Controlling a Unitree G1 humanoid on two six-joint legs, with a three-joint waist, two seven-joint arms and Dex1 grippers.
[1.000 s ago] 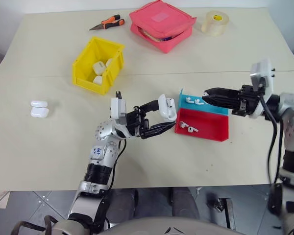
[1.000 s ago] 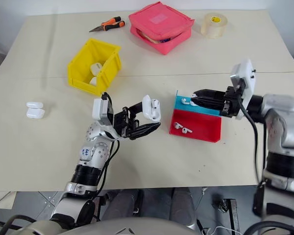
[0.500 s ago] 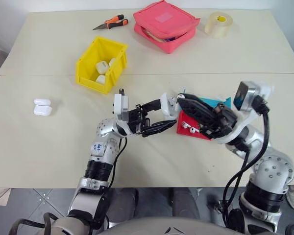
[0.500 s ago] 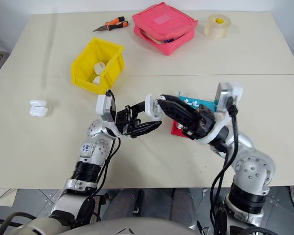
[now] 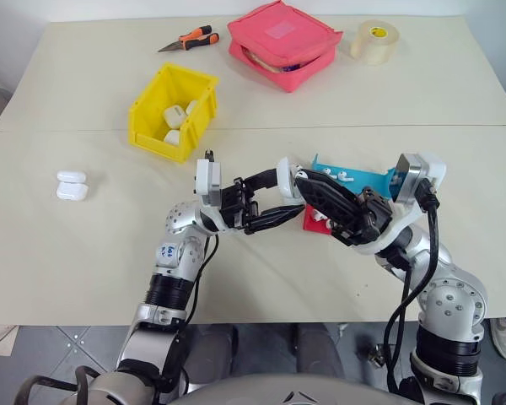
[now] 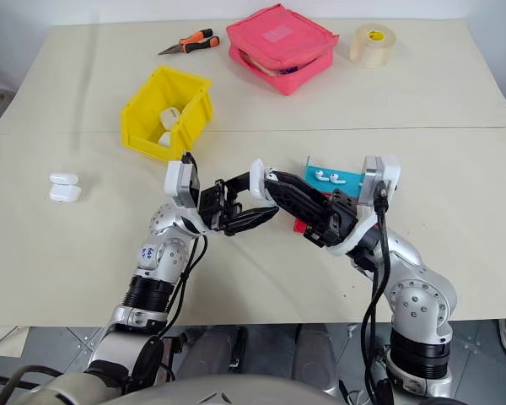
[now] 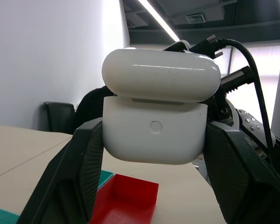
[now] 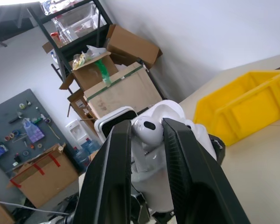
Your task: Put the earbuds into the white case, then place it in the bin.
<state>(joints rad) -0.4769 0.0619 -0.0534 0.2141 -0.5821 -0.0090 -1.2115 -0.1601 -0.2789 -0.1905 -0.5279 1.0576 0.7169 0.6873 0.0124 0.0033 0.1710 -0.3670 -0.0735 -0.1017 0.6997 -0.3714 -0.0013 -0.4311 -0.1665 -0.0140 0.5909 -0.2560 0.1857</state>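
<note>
White plastic on white plastic now: the right gripper [image 8: 147, 140], clenched on one of the earbuds [image 8: 146, 128], has swung in from over the blue tray [image 5: 367, 180] a sec ago to right up against the white case [image 7: 155, 119] the left gripper [image 5: 278, 202] holds mid-air. The left gripper stays put, same spot as before, jaws clamped on the case body, lid flipped up a little in the left wrist view.

In the right wrist view the earbud sits pinched between the two black fingers, bulb end showing, w/ the case's rounded top just behind it. Whether the stem is already in its socket: can't tell, the right fingers cover the opening in the head views.

What it means: pick-up from the tray is done, this is the insert step. Judging by the lid angle, the opening looks narrow, so alignment prob needs care; a slip would drop the bud on the table [image 5: 84, 253].

More earbuds remain: one pair in the blue tray, another in the red tray [image 5: 314, 221] partly hidden under the right arm. The bin [image 5: 152, 114], yellow, sits well apart up-left, already w/ several white cases inside. One more case lies far left on the table.
</note>
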